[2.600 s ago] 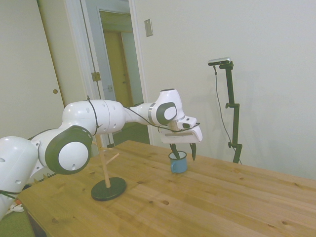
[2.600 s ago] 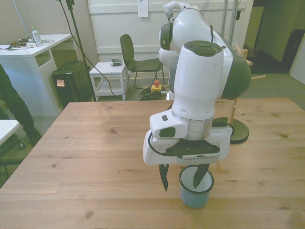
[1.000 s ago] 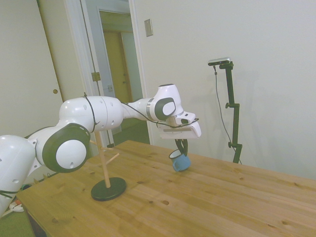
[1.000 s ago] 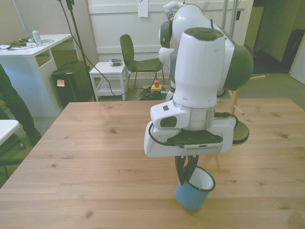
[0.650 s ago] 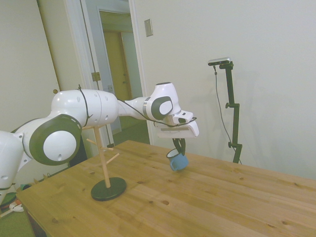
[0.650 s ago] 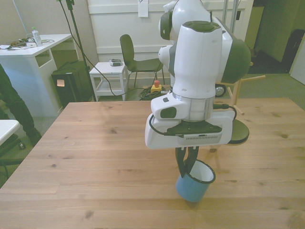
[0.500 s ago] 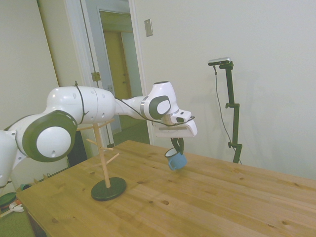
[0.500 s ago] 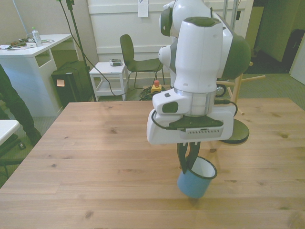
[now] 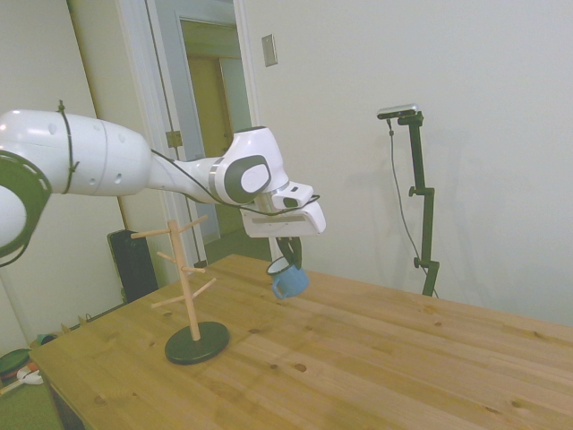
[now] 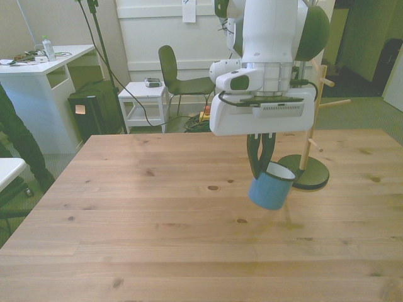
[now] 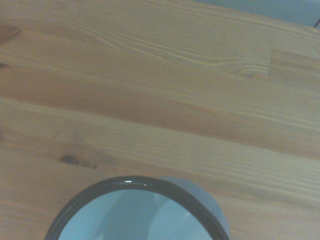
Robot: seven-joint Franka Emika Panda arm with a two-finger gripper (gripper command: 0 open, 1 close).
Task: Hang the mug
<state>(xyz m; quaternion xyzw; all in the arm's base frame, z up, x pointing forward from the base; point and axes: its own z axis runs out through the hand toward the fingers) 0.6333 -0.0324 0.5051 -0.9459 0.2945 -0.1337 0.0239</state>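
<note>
- Mug: you see a small light-blue metal cup, smooth and shiny, with a dark rim and a white inside. It hangs tilted in the air above the table, not touching the wood.
- In the side view, you see the mug just under the white arm's wrist, near the mug tree but apart from it.
- You see that the table is made of pale wooden boards with long grain lines and a few dark knots.
- You see that the mug tree is a thin wooden pole with short pegs poking out, standing on a round, flat, dark base. In the front view it stands behind the mug, toward the front view's right, and the arm covers part of it.
- You can make out the mug's handle in the side view.
- In the wrist view, you see only the top curve of the mug's rim; the rest is cut off and a bit blurry.
- You see the claw pinched tight on the mug's rim. Its two dark fingers are close together and point down.
- At the front view's left edge, you see only a dark trouser leg of a person.
</note>
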